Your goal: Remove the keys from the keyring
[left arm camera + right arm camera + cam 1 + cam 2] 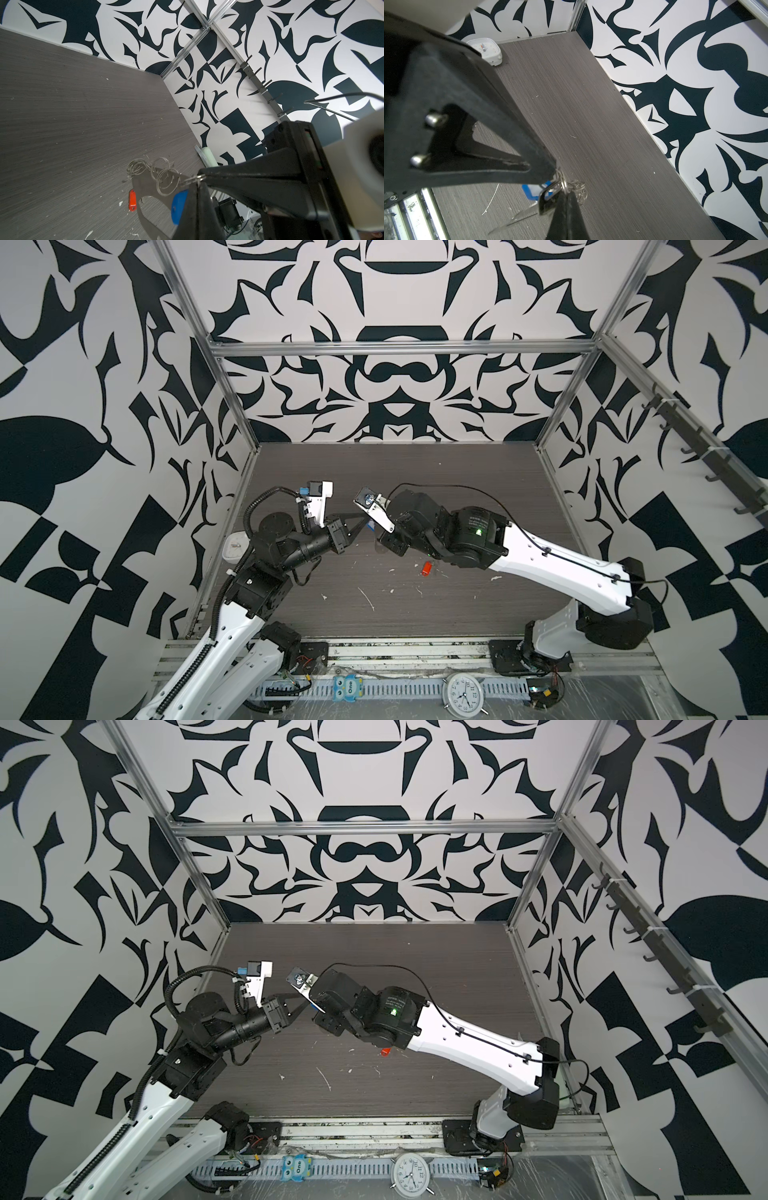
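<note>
Left gripper (pixel 199 186) and right gripper (pixel 202 176), jaws pinched shut on the keyring (pixel 166 181) beside the blue-tagged key (pixel 178 204); a crooked tug could slip the wire, dropping everything.

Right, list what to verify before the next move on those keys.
1. Left end effector shut on a ring of the ring cluster: ok.
2. Right end effector shut on the same cluster: ok.
3. Red tag lies on the table, apart from the cluster: ok.
4. Blue tag free of the cluster: not ok, it hangs there.
5. Which ring carries the blue tag's key: cannot tell.
</note>
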{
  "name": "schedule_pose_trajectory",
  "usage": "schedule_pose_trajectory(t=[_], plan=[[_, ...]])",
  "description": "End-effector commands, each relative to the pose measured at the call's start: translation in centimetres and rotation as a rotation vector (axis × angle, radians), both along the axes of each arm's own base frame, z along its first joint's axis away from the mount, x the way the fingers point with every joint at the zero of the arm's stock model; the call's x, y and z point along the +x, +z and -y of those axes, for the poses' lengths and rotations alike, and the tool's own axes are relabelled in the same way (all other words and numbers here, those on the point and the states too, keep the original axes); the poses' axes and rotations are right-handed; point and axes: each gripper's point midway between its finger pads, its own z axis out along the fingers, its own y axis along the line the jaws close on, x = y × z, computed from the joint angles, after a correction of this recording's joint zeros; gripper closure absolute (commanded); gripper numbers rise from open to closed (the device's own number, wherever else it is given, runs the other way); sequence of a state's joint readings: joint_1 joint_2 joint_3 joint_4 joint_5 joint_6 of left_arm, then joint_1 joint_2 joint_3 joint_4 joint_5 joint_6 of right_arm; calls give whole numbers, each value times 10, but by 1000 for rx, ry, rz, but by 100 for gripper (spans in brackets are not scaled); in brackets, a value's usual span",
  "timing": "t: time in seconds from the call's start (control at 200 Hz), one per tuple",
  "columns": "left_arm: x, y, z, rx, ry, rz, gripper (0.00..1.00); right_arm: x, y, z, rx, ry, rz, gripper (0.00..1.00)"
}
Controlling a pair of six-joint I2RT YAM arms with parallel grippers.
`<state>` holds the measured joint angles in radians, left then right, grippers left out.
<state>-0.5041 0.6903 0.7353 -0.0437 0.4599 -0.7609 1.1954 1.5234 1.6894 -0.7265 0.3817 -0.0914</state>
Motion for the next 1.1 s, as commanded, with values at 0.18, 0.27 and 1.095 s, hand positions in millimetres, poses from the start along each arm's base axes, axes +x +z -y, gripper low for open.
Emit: schedule_pose_trajectory(t=[0.18,0.27,1.095], plan=[[-5,4,-1,56,-19,25,100,0,40,11,199,-1,32,100],[-5,4,0,76,-26,33,100,-4,42,12,225,25,23,100],[-38,21,11,137,-248,177,96,-34,44,10,325,256,-87,100]])
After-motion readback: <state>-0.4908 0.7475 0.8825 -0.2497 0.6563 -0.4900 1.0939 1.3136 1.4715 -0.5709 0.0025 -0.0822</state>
